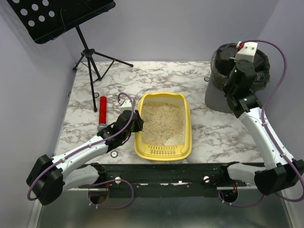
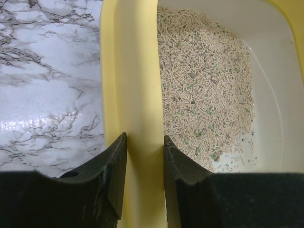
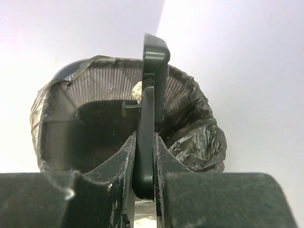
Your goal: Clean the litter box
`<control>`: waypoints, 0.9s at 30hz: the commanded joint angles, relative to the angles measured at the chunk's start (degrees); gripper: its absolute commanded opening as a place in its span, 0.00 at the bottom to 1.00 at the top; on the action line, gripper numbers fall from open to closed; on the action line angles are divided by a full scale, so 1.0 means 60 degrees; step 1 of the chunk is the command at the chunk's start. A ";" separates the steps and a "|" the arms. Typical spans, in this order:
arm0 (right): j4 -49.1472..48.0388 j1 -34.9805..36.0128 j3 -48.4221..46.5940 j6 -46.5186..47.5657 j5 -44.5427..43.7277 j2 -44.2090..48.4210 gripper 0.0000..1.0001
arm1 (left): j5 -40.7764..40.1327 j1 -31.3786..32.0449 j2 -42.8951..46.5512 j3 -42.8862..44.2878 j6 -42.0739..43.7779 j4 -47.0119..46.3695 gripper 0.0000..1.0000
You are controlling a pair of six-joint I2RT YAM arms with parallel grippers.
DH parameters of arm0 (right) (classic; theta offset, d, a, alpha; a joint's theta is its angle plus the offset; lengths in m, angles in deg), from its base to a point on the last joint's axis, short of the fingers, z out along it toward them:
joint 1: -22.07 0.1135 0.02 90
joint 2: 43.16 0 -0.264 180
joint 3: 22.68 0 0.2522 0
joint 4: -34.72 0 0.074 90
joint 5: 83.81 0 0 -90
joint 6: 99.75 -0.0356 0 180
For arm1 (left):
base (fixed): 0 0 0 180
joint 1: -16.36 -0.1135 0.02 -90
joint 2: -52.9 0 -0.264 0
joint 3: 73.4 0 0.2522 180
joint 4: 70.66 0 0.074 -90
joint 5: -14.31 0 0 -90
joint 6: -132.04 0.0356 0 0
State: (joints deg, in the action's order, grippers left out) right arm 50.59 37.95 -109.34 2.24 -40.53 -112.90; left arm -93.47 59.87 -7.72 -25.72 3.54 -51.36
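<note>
Nearest the lens in the overhead view, the black rail [image 1: 161,173] carrying both arm bases ran along the bottom of the frame. Just above it, at centre, the yellow litter box [image 1: 189,124] sat on the marbled surface [image 1: 223,137], its slotted sieve section [image 1: 164,151] at the lower end and beige litter [image 1: 163,121] filling the rest. The left gripper [image 1: 137,121] met the box's left wall. The right arm [image 1: 259,130] reached to the grey bin [image 1: 213,97] with its black bag at upper right. A red cylinder [image 1: 102,111] lay left of the box, and a black music stand [image 1: 61,19] filled the upper left corner. In the left wrist view, the two dark fingers [image 2: 114,175] at the bottom straddled the yellow wall, one outside and one inside, the jaws narrowed to a slim gap and pressed against it. In the right wrist view, the right gripper [image 3: 145,142] had its jaws clamped on the thin dark handle of a slotted scoop [image 3: 109,90], which stood above the bag-lined bin with a pale lump [image 3: 137,90] on it.
</note>
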 commanded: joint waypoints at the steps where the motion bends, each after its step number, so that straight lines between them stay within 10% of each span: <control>1: 0.0744 -0.0039 0.0153 0.1984 0.2551 0.0445 0.01 | 0.0356 0.0044 0.0157 -0.0364 -0.0014 0.1054 0.08; 14: 0.1627 -0.0024 0.0974 0.4023 0.3113 0.0854 0.01 | 0.0371 0.0044 0.0216 -0.0364 0.0045 0.1025 0.08; 27: 0.1332 -0.0024 0.0199 0.0089 0.3127 0.2979 0.02 | 0.0385 0.0044 0.0143 -0.0262 0.0059 0.0995 0.08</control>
State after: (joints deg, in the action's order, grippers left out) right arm 59.22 37.97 -105.87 14.35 -22.80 -98.25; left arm -93.40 59.87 -6.43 -26.34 3.89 -50.81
